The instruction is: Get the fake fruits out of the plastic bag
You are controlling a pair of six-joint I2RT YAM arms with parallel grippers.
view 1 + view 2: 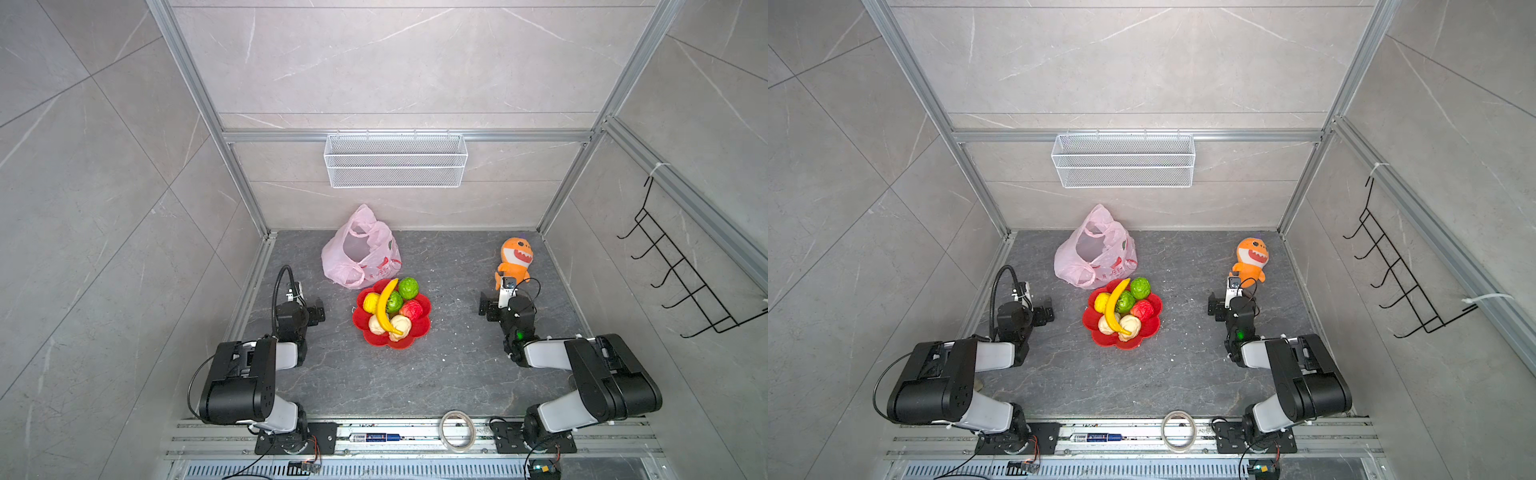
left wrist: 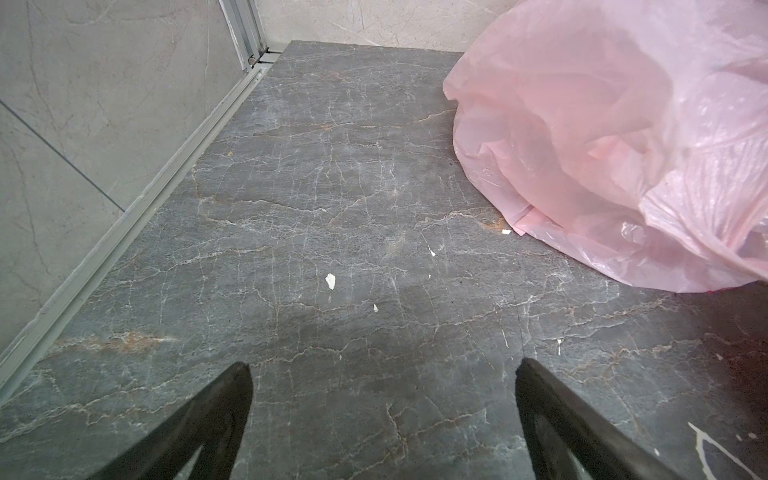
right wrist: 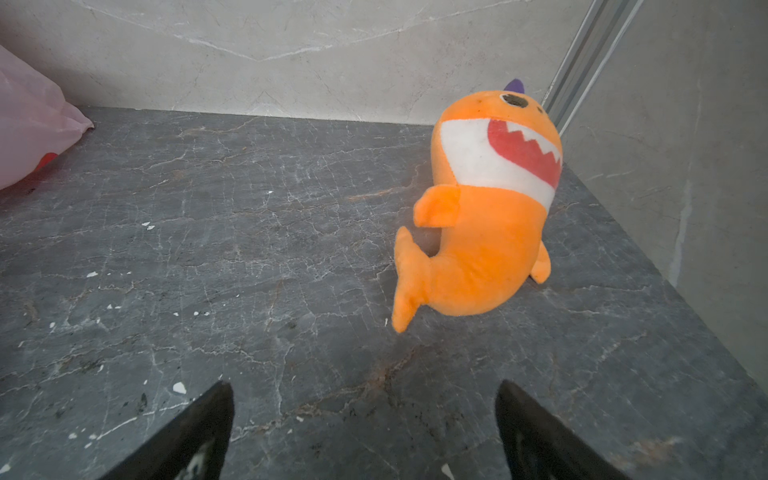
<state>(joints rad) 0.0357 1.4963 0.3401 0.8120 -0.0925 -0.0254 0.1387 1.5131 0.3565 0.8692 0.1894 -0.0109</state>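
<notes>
The fake fruits lie heaped in a red flower-shaped dish (image 1: 422, 328) mid-table in both top views: a long yellow banana (image 1: 386, 305) (image 1: 1117, 305) across a lemon (image 1: 371, 302), two bumpy green ones (image 1: 408, 288), a red one (image 1: 412, 309) and two cream-peach ones (image 1: 402, 326). The pink plastic bag (image 1: 361, 249) (image 1: 1096, 253) (image 2: 602, 145) sits slack just behind the dish, mouth open; its inside looks empty. My left gripper (image 1: 318, 311) (image 2: 382, 365) is open left of the dish over bare table. My right gripper (image 1: 487, 305) (image 3: 365, 384) is open to the dish's right, with nothing between its fingers.
An orange plush shark (image 1: 515, 259) (image 3: 486, 208) lies just beyond my right gripper near the right wall. A white wire basket (image 1: 395, 160) hangs on the back wall, a black hook rack (image 1: 681, 266) on the right wall. A tape ring (image 1: 457, 430) rests on the front rail.
</notes>
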